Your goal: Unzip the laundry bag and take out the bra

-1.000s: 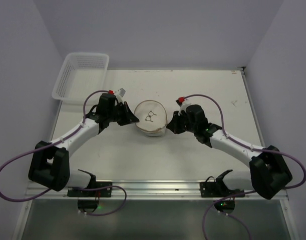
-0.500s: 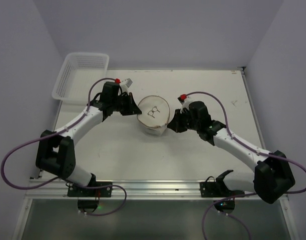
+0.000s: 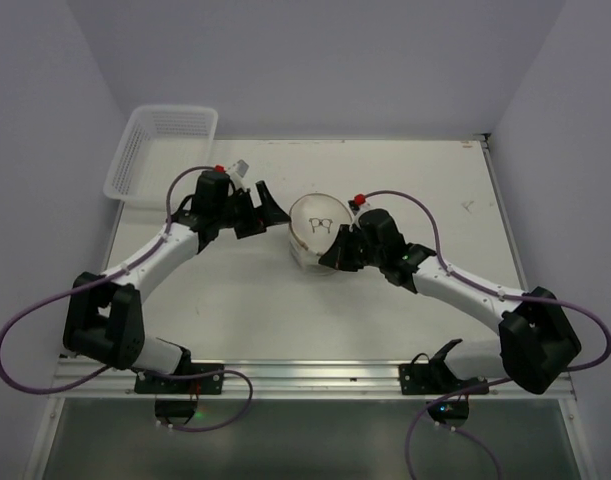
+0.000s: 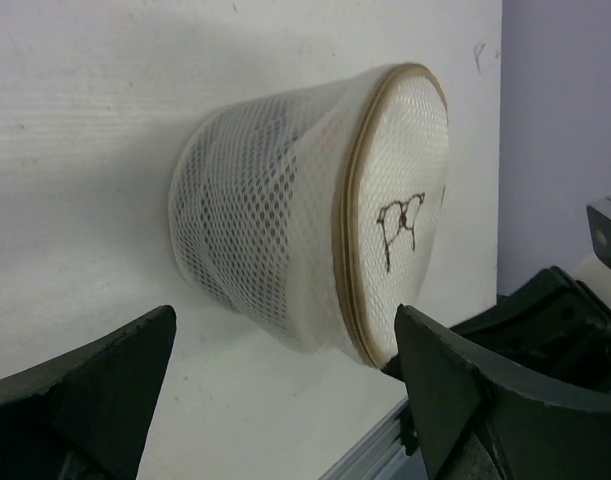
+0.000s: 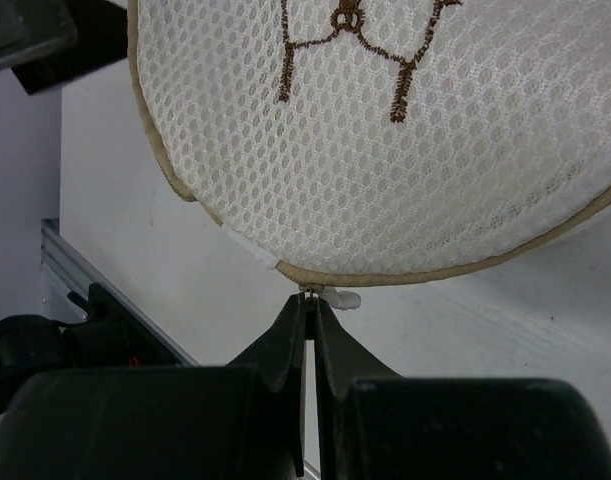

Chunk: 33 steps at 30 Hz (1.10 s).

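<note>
Light, floppy mesh laundry bag (image 4: 275,215); best hold is zip pull (image 5: 335,297), nipped tight at tips of right pincer (image 5: 310,308); left pincer (image 4: 283,322) gapes wide, holds nothing, bag ahead.

It was a robotics lab test cell, not a lived-in room. A flat white worktop (image 3: 405,310) stood boxed in by bare pale lilac walls (image 3: 315,60) at its far, left and right edges. A black-and-white left arm (image 3: 155,262) and a matching right arm (image 3: 465,290) were bolted to a ribbed aluminium rail (image 3: 305,375) along the near edge, trailing loose purple cables (image 3: 15,350).
</note>
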Each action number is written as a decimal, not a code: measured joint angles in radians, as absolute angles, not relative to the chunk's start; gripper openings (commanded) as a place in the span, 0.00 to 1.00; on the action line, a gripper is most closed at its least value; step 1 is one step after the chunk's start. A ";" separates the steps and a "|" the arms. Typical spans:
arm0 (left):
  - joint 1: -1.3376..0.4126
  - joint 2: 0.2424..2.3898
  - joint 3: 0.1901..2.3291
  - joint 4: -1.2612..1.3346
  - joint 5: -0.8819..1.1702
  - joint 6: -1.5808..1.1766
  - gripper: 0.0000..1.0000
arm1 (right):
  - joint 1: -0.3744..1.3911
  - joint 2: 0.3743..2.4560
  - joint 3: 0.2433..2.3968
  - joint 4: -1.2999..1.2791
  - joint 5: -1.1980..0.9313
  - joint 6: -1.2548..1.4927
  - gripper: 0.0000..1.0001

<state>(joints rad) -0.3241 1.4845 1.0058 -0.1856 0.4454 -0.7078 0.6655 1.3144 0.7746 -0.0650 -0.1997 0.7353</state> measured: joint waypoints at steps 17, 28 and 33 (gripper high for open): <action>-0.522 1.464 0.860 -0.002 0.344 -0.927 0.00 | 0.680 1.342 0.784 -0.058 -0.193 0.750 0.00; -0.514 1.461 0.883 -0.041 0.295 -0.851 0.00 | 0.613 1.311 0.820 -0.175 -0.181 0.643 0.00; -0.482 1.460 0.894 -0.057 0.331 -0.798 0.00 | 0.532 1.281 0.799 -0.192 -0.228 0.601 0.00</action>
